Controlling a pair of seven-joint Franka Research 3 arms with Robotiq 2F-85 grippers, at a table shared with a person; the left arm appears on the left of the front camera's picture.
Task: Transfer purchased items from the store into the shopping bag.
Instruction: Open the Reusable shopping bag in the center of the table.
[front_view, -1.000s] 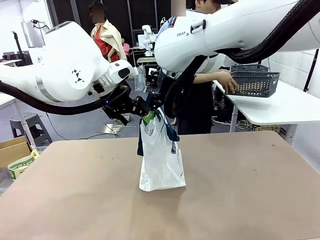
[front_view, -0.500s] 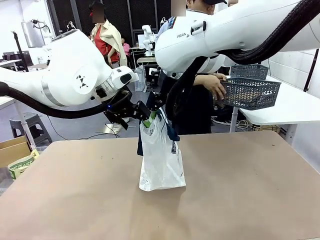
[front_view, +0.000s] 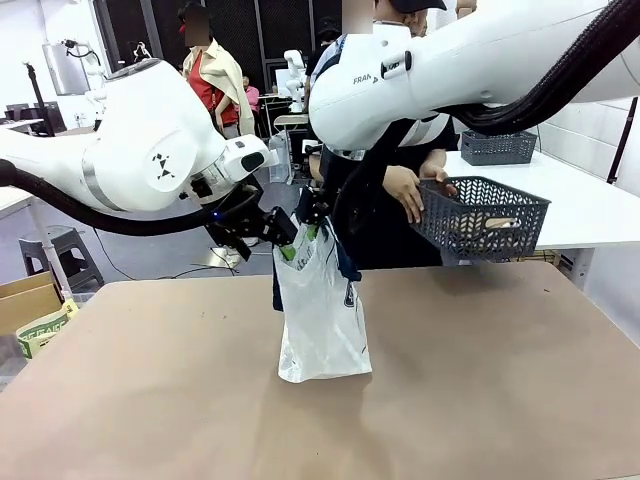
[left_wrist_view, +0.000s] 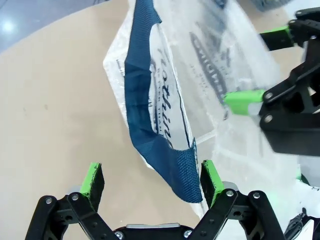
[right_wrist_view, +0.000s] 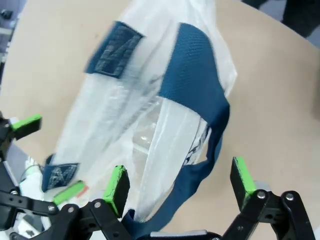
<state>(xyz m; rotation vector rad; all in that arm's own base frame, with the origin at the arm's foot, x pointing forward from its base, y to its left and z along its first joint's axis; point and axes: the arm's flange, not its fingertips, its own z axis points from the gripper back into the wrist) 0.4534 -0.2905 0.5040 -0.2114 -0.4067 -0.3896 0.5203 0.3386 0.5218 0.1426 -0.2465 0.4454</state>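
The shopping bag (front_view: 322, 320), clear plastic with navy handles, stands upright mid-table. My left gripper (front_view: 283, 238) is at the left of its mouth and my right gripper (front_view: 318, 212) at the right. In the left wrist view the left gripper (left_wrist_view: 150, 181) is open with a navy handle (left_wrist_view: 165, 155) running between its fingers. In the right wrist view the right gripper (right_wrist_view: 179, 181) is open with the other navy handle (right_wrist_view: 200, 100) between its fingers. A person's hands hold the store (front_view: 470, 228), a dark grey mesh basket, in the air right of the bag.
The brown table (front_view: 480, 380) is bare around the bag. A white side table (front_view: 590, 205) at the right carries a second grey basket (front_view: 497, 147). A cardboard box (front_view: 30, 305) and a stool (front_view: 60, 250) stand off the left edge.
The person has lifted the basket off the side table and brought it down and left toward the bag. My left gripper has dipped slightly. Both grippers stay open.
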